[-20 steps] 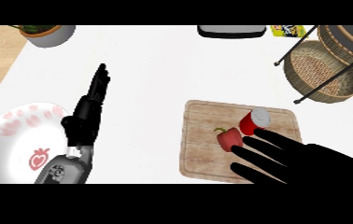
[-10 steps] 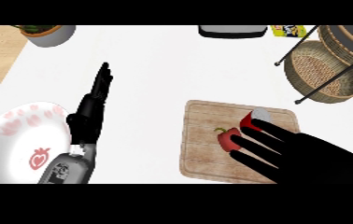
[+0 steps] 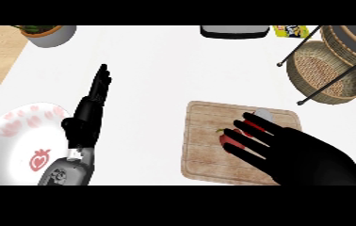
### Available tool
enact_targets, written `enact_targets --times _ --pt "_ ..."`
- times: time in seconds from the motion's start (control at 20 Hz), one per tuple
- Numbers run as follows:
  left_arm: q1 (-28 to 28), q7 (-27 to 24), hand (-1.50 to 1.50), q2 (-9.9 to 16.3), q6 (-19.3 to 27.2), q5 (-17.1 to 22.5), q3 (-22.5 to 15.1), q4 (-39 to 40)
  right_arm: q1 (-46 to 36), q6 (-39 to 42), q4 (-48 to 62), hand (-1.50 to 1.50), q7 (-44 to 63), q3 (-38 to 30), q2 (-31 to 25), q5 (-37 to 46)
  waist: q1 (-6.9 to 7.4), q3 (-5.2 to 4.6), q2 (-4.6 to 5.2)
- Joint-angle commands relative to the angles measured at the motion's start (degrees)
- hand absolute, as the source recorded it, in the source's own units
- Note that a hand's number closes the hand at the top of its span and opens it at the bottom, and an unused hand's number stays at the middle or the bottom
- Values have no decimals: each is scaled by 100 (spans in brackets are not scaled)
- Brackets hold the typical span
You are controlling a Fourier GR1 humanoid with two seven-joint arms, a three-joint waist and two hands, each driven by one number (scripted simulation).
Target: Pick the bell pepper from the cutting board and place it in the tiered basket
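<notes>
The red bell pepper lies on the wooden cutting board, mostly hidden under the right hand, whose fingers are spread straight over it and over a red can with a grey-white top just beyond it. The tiered basket stands well apart at the desk's far right. The left hand rests open, fingers pressed together and pointing away, beside a white plate with red fruit prints.

wooden cutting board, woven wicker tiered basket
</notes>
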Motion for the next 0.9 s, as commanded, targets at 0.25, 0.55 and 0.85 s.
enact_targets --times 0.25,0.55,0.85 --pt "-74 244 0 -92 -185 -116 201 -107 347 -769 856 -150 -468 -261 374 774 -11 0 0" --pt "197 -74 0 -213 -291 -225 209 -45 -123 -163 1383 -150 -650 -311 861 824 10 -2 3" --pt "-193 -31 0 -306 -335 -340 425 296 -304 -89 1621 -150 -1003 -341 1089 1074 1 -2 4"
